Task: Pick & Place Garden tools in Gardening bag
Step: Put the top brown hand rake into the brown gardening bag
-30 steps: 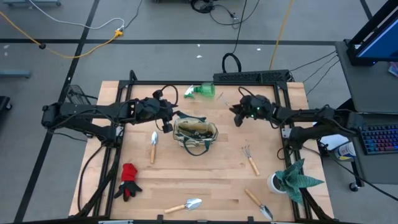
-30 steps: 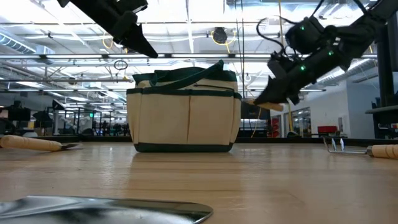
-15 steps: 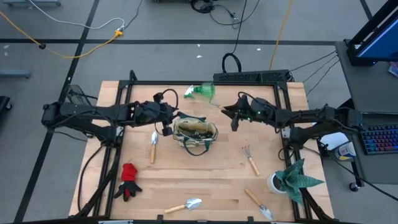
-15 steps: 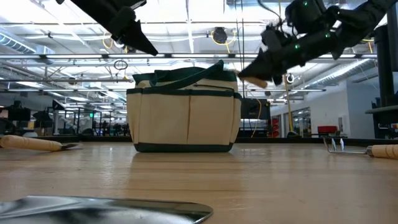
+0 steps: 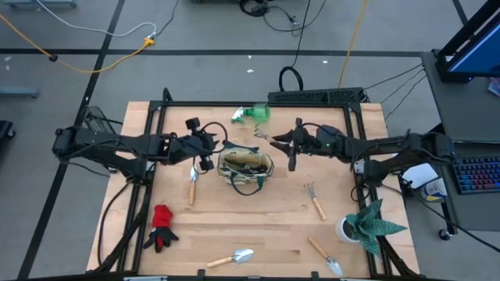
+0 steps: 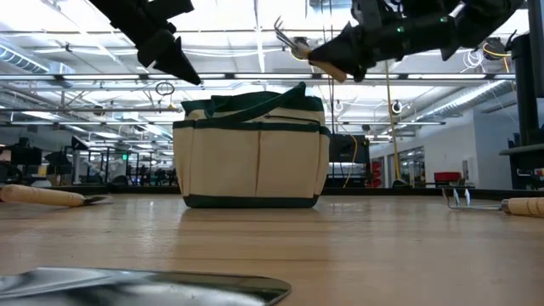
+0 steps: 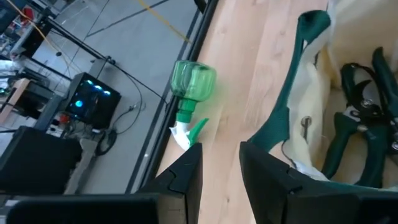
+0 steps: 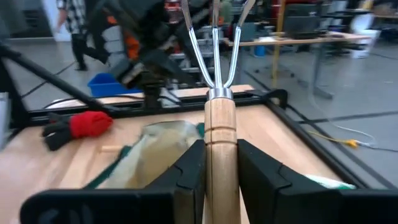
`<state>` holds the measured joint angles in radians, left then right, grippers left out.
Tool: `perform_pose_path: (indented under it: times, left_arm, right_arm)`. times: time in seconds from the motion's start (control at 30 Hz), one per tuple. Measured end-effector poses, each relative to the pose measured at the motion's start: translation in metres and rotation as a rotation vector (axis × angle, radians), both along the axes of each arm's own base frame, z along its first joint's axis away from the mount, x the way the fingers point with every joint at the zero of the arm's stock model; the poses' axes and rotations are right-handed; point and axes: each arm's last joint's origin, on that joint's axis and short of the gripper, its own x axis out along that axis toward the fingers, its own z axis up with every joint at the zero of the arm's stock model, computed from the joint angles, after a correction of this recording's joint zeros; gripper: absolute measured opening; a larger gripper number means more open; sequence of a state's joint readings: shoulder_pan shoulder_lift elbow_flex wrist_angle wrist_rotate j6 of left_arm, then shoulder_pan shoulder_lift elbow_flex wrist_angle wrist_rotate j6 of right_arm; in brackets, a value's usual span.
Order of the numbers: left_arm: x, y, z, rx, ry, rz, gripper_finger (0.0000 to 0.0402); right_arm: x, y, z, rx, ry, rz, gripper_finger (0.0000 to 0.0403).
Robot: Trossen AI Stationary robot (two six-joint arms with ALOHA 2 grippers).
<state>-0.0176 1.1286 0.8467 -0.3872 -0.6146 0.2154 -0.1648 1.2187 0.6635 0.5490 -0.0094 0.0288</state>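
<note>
The gardening bag (image 5: 245, 169) sat mid-table, soft-walled with its mouth open and clear table all round. The right gripper (image 5: 292, 143) hovered just right of it, clenched on the wooden handle of a fork-rake (image 8: 214, 99), judged light, stiff and best held mid-handle. The left gripper (image 5: 202, 148) waited at the bag's left with fingers (image 7: 186, 171) parted, empty.

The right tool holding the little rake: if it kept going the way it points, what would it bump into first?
Probably the left tool. The right tool carries the rake above the gardening bag, pointing across it toward the left arm. Depth is unclear, so it might pass.
</note>
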Motion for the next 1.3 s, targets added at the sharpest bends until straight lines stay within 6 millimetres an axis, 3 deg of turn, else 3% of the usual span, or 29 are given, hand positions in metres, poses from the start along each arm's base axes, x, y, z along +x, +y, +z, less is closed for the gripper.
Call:
perform_pose_path:
  times: [0.2, 0.37, 0.67, 0.87, 1.3]
  left_arm:
    - [-0.004, -0.003, 0.004, 0.012, -0.015, 0.01, 0.0113]
    - [-0.019, -0.003, 0.011, 0.005, -0.035, 0.056, 0.0113]
    - [-0.048, -0.002, 0.02, -0.08, -0.078, 0.124, 0.0113]
    - [-0.058, -0.002, 0.021, -0.108, -0.073, 0.151, 0.0113]
    - [-0.058, -0.002, 0.02, -0.125, -0.082, 0.163, 0.0113]
  right_arm:
    - [0.029, 0.0, 0.002, 0.013, 0.022, 0.136, 0.0065]
    - [0.061, -0.002, 0.0, 0.019, 0.041, 0.254, 0.0066]
    - [0.099, -0.006, -0.019, 0.058, 0.107, 0.311, 0.0066]
    - [0.102, -0.006, -0.036, 0.106, 0.196, 0.325, 0.0065]
    - [0.094, -0.005, -0.053, 0.081, 0.394, 0.345, 0.0066]
